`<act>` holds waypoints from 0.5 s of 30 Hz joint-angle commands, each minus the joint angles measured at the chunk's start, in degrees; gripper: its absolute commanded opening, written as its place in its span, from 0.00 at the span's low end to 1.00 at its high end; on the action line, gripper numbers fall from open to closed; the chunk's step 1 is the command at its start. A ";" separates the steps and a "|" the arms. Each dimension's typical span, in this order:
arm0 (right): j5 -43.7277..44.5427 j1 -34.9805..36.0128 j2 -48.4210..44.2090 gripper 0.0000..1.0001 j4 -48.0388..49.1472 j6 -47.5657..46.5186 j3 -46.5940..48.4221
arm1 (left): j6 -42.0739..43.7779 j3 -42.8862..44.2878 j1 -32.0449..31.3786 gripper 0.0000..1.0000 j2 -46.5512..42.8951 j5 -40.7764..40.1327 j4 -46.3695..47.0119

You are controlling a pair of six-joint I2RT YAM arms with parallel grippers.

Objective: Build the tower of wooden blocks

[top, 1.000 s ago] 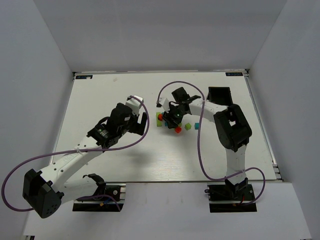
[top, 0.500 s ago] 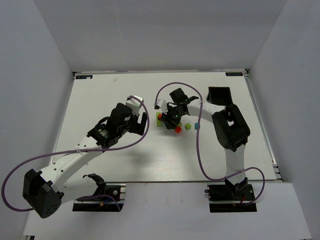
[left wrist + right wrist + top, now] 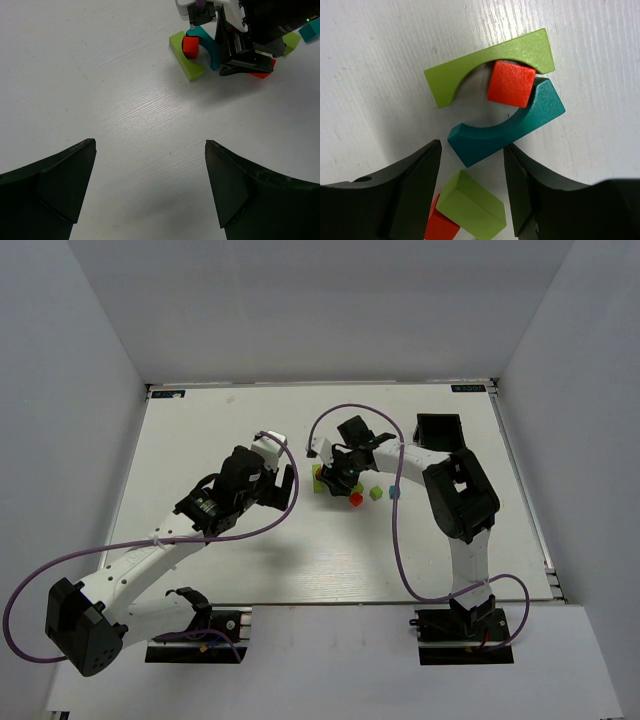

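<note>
**Both jaws over bench, tower pcs loose mid-bench**

L jaws: released, spread wide, hanging above the bench w/ only white surface between them. Well apart from the blocks, which sit ahead and to the R in L wrist cam.

R jaws: down low at the cluster, tips either side of one end of the teal arch. Lime block sits deep between the jaws, near the palm, overlapping a red block in R wrist cam. Jaws are spread about as wide as that block. Can't tell if they pinch it or just straddle it, nor if it rests on the red one.

Cluster: lime arch and teal arch lie flat on bench, hollow sides facing each other. Red cube is wedged between them, touching both. Lime arch is on the side nearer L jaws.

Top cam: cluster is about mid-bench. Lime cube and teal cube lie near each other just R of R jaws, apart from the arches. Black tray sits toward far R of bench, well apart from all pcs.

Tower: not yet a column.
</note>
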 commanded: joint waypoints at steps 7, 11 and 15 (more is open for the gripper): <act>0.17 0.79 0.74 0.59 1.81 -1.30 1.01 | 0.40 -0.07 0.14 1.00 -0.43 -0.70 0.17; 0.08 0.79 0.83 0.59 1.90 -1.30 1.01 | 0.40 -0.07 0.14 1.00 -0.43 -0.70 0.17; 0.17 0.79 0.91 0.59 2.07 -1.30 1.10 | 0.40 -0.07 0.14 1.00 -0.43 -0.70 0.17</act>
